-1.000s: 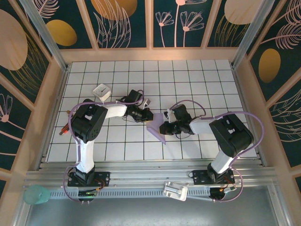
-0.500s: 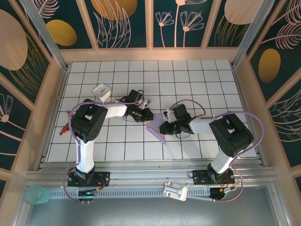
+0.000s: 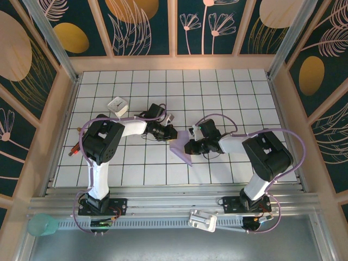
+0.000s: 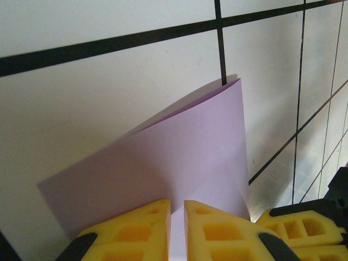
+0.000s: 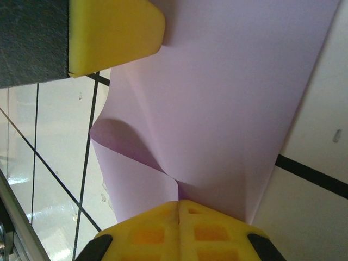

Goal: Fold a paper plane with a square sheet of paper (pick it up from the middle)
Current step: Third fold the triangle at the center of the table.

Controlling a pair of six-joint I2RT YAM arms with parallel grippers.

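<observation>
Fingers (image 4: 217, 231) of my left gripper (image 4: 176, 211), slightly apart, and right gripper (image 5: 178, 209), shut, reach the folded lavender paper sheet (image 3: 181, 151) from 11 and 3 o'clock, probably steadying its crease.

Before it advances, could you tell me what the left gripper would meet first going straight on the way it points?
The left gripper's fingers stand slightly apart over the lavender paper, which lies straight ahead; past its edge, probably the white tiled table, though depth is unclear. The right gripper sits off to one side.
</observation>
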